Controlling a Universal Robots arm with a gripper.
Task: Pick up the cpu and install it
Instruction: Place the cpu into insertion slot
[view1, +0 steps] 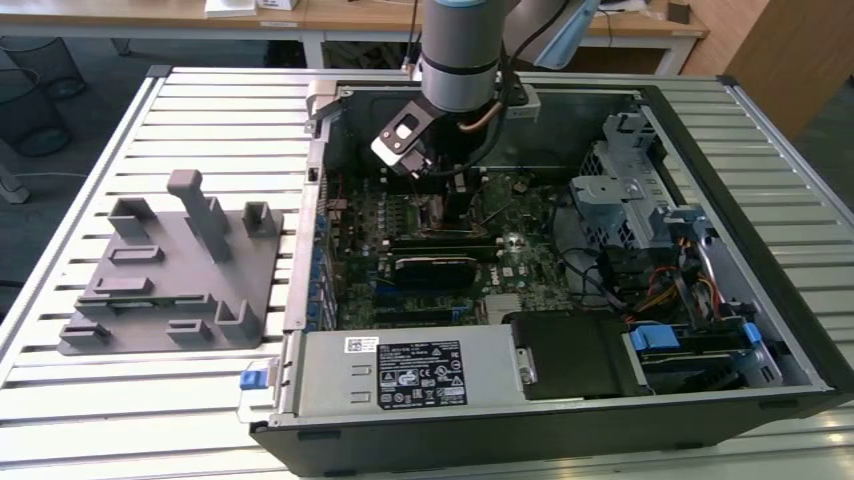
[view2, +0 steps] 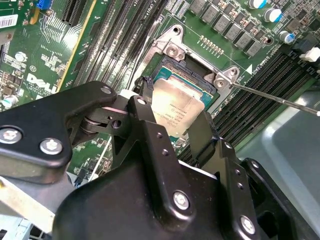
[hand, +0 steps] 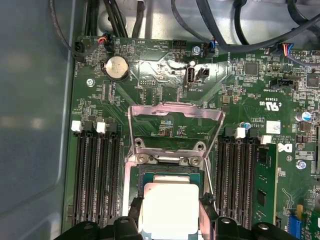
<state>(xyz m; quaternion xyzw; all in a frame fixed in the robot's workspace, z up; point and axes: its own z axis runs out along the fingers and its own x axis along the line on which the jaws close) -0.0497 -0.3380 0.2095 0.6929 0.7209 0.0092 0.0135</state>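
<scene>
The cpu (hand: 167, 207) is a pale silver square with a thin dark rim. It sits between my black fingers, right over the open socket (hand: 170, 167) on the green motherboard. In both wrist views my gripper (view2: 172, 120) is shut on the cpu (view2: 177, 102), one finger against each of two opposite edges. The socket's metal load plate (hand: 175, 120) stands flipped up beyond it. I cannot tell whether the chip rests in the socket or hangs just above it. In the exterior view my gripper (view1: 447, 185) reaches down into the open computer case (view1: 787, 330).
Black memory slots (hand: 95, 175) flank the socket on both sides. The thin socket lever (view2: 275, 99) sticks out beside it. A grey plastic tray with upright posts (view1: 160, 280) lies on the slatted table at the exterior view's left. Drive cages and cables (view1: 654, 230) fill the case's right side.
</scene>
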